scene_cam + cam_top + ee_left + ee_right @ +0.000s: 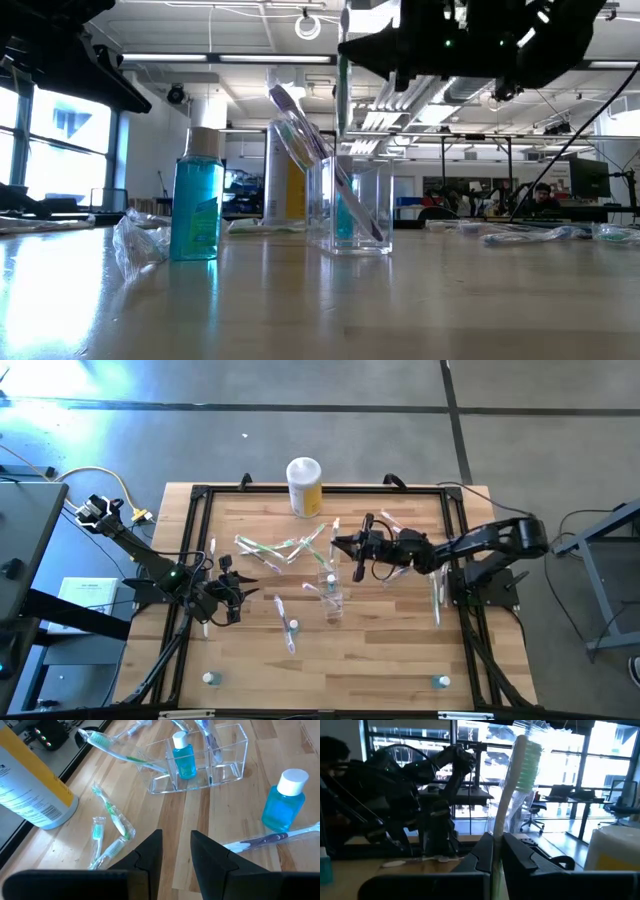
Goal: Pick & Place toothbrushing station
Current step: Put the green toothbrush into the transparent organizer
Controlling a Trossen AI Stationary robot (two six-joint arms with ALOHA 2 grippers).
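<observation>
Roughly midway, the right tool pinches a green-bristled toothbrush upright just above the clear holder, which already has at least one brush inside, while several wrapped brushes lie loose beyond the left tool, slightly parted and empty.

One clear holder, four blue bottles, one yellow canister.
</observation>
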